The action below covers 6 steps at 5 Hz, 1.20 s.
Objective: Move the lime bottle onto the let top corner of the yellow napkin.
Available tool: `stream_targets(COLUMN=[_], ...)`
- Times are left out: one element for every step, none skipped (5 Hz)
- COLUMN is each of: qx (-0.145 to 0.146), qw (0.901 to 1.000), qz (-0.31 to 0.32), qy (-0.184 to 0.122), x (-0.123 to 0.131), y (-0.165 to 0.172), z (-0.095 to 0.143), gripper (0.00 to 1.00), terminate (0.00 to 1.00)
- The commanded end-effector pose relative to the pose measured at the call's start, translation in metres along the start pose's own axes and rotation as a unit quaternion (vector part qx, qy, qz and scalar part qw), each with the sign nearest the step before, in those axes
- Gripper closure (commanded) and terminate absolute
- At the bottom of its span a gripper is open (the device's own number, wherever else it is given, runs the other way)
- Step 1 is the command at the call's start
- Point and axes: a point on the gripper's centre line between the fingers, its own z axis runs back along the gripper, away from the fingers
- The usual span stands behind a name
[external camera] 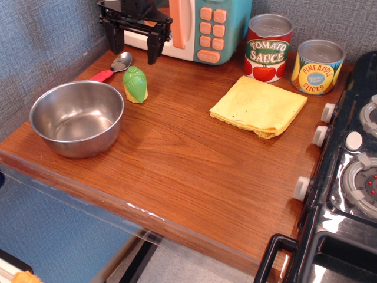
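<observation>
On the wooden counter (177, 159), lime bottle (135, 84), yellow napkin (259, 106); end effector (132, 50) spread, empty.

This is a play kitchen. A brown wooden worktop (177, 171) sits next to a black toy stove (347, 177) with white knobs. At the back stands a toy microwave (203, 26) with orange buttons. There are food cans (268, 47), a shiny metal bowl (76, 118) and a spoon (112, 68).
</observation>
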Motion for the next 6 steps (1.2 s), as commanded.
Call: stream_targets(qx=[0.006, 0.005, 0.000, -0.006, -0.017, -0.054], qw=[0.9997, 0.9995, 0.9990, 0.9994, 0.9998, 0.9973], qz=[0.014, 0.012, 0.015, 0.010, -0.010, -0.013], qy=[0.018, 0.030, 0.043, 0.032, -0.004, -0.048], x=[-0.008, -0.004, -0.001, -0.003, -0.004, 0.001], y=[0.012, 0.009, 0.007, 0.002, -0.009, -0.023], z=[-0.007, -0.019, -0.028, -0.023, 0.001, 0.034], gripper=[0.00, 0.00, 0.00, 1.00, 1.00, 1.00], terminate=[0.00, 0.00, 0.00, 0.00, 0.00, 0.00])
